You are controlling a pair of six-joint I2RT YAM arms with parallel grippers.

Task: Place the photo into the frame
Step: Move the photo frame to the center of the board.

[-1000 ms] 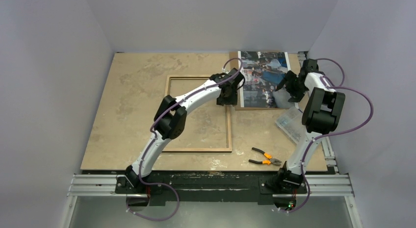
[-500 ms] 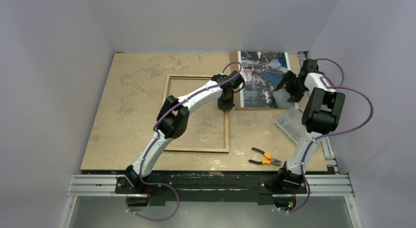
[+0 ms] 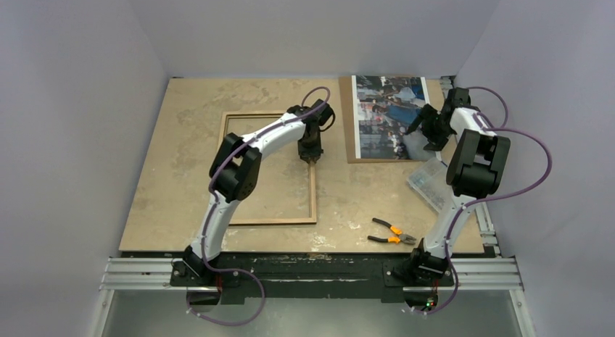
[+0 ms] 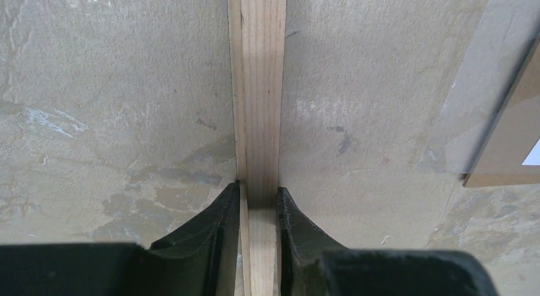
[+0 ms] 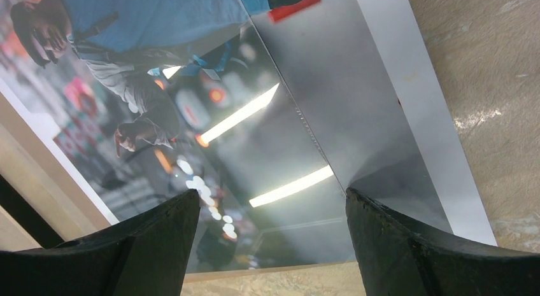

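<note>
L fingers [image 4: 210, 242] nearly shut, pinching right rail of frame [image 3: 268, 222]; frame flat, left-centre of worktop [image 3: 188, 134]. R fingers [image 5: 159, 245] wide open, empty, over photo [image 3: 388, 116] at far right. Risk: one-rail pinch, so frame may pivot or slip; glossy photo may crease.

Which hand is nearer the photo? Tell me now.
Right. The right hand hangs open over the photo, near its right edge; the left hand is off to the photo's left, shut on the frame rail.

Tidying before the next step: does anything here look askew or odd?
Only the clear box, lying crooked near the right edge of the table. The frame, photo and pliers lie flat, undamaged.
</note>
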